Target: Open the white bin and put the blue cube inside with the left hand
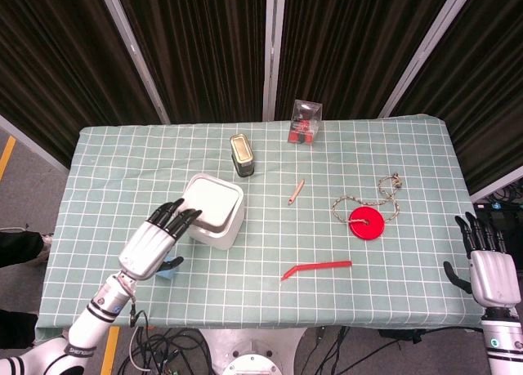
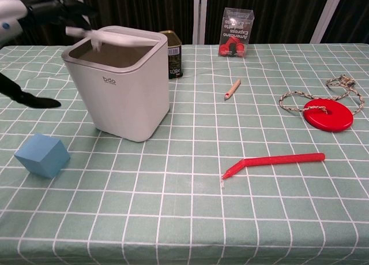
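Note:
The white bin [image 1: 214, 212] [image 2: 118, 92] stands left of the table's middle. Its lid [image 2: 124, 38] is tipped up, blurred, and a dark opening shows under it. My left hand [image 1: 151, 244] [image 2: 40, 4] hovers at the bin's left rim with fingers [image 1: 178, 216] spread over the lid's edge, holding nothing; whether they touch the lid I cannot tell. The blue cube [image 2: 41, 155] [image 1: 169, 270] lies on the cloth in front-left of the bin, mostly hidden under my left hand in the head view. My right hand [image 1: 490, 269] hovers open at the table's right edge.
Behind the bin stands a dark tin [image 1: 241, 154] [image 2: 173, 54]. A clear box with red contents [image 1: 307, 122] sits at the back. A pencil [image 1: 296, 192], a red disc on a rope [image 1: 367, 225] and a red stick [image 1: 317, 268] lie to the right.

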`<state>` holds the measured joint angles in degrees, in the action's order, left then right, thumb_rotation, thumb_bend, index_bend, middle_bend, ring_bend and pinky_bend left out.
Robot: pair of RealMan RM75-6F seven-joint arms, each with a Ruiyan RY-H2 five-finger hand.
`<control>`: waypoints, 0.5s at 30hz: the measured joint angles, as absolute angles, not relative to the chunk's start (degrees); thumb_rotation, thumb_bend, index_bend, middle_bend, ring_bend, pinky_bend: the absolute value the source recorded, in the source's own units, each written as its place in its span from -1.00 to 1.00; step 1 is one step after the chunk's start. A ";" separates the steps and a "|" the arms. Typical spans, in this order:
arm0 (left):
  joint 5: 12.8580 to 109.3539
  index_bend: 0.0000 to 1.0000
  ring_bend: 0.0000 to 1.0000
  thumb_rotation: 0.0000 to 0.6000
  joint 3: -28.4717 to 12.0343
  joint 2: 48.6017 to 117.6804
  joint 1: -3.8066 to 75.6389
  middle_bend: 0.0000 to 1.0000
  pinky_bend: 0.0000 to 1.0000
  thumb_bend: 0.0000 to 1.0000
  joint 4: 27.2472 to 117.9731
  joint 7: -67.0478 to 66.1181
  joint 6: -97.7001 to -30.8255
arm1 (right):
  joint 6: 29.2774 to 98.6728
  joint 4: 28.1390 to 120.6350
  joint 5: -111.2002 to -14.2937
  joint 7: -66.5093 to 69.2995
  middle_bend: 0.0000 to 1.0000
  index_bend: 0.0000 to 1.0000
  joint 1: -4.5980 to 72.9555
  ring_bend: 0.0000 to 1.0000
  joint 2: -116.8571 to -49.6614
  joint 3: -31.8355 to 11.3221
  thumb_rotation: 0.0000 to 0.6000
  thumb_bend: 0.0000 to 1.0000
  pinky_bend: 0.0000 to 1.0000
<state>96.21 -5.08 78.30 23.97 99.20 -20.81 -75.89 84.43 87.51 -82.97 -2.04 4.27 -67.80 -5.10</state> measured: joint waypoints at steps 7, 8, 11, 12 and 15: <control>94.10 -0.84 -0.95 1.00 -4.36 73.93 18.38 -0.79 -0.65 -0.86 101.48 -18.63 -82.16 | 84.87 87.84 -82.90 -1.91 -1.00 -1.00 4.22 -1.00 -67.47 -5.45 1.00 -0.54 -1.00; 93.56 -0.84 -0.95 1.00 -3.52 73.28 17.79 -0.79 -0.65 -0.86 101.65 -17.33 -82.05 | 84.97 87.95 -82.91 -1.91 -1.00 -1.00 4.22 -1.00 -67.37 -5.53 1.00 -0.54 -1.00; 92.71 -0.85 -0.95 1.00 -0.69 72.35 16.52 -0.77 -0.65 -0.86 101.30 -13.30 -80.96 | 85.34 88.47 -83.15 -2.08 -1.00 -1.00 4.22 -1.00 -66.99 -5.69 1.00 -0.54 -1.00; 92.53 -0.85 -0.95 1.00 0.34 72.26 16.20 -0.77 -0.65 -0.86 100.94 -12.06 -80.34 | 85.34 88.57 -83.23 -2.17 -1.00 -1.00 4.25 -1.00 -66.91 -5.69 1.00 -0.54 -1.00; 92.22 -0.84 -0.95 1.00 3.56 72.48 15.56 -0.75 -0.64 -0.86 99.26 -9.68 -77.33 | 85.14 88.84 -83.32 -2.39 -1.00 -1.00 4.38 -1.00 -66.73 -5.64 1.00 -0.54 -1.00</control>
<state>92.22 3.56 72.48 15.56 99.26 -9.68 -77.33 85.14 88.84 -83.32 -2.39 4.38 -66.73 -5.64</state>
